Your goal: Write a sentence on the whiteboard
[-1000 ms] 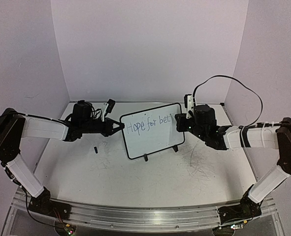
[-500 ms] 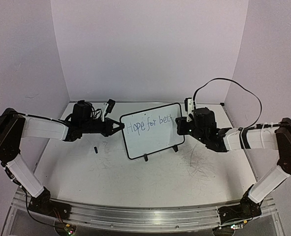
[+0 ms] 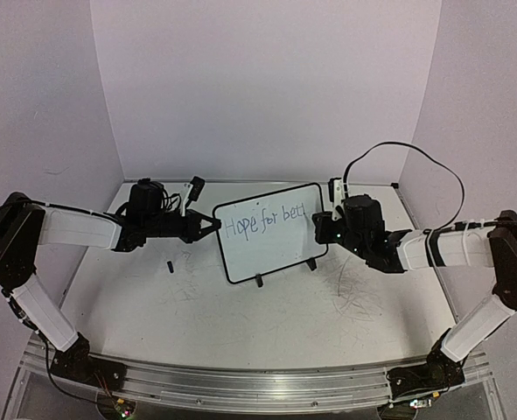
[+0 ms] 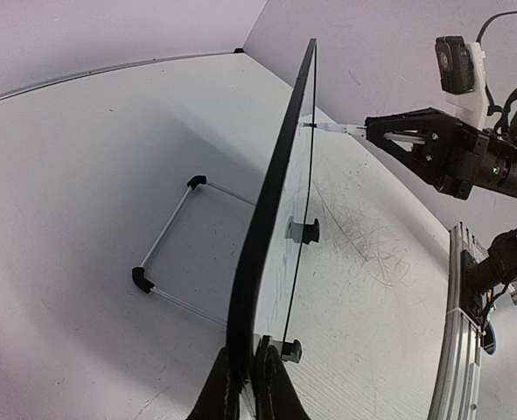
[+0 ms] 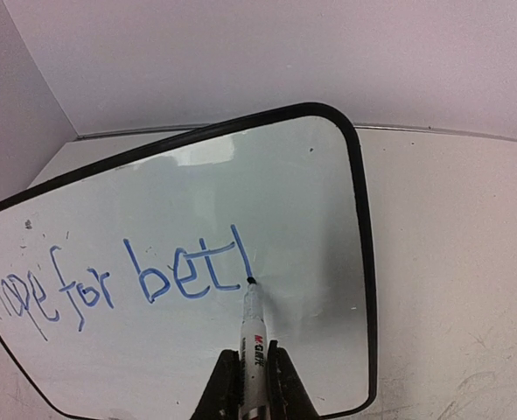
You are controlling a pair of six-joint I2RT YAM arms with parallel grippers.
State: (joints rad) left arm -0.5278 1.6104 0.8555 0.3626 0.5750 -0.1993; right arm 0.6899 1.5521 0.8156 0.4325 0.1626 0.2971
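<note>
Your left pincer [image 4: 248,376] is clamping the whiteboard [image 3: 275,249] by its left edge, steadying it upright on the tabletop [image 3: 241,324] while your right pincer [image 5: 251,381] is pinching the marker [image 5: 253,328], tip pressing at the end of the sentence [image 5: 146,276].

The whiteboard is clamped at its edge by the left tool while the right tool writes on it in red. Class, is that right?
No: the right wrist view shows the sentence in blue, not red. The left tool does clamp the whiteboard's edge while the right tool's marker writes.

Room lies on the table [image 3: 241,324] in front of the upright whiteboard [image 3: 271,249].
</note>
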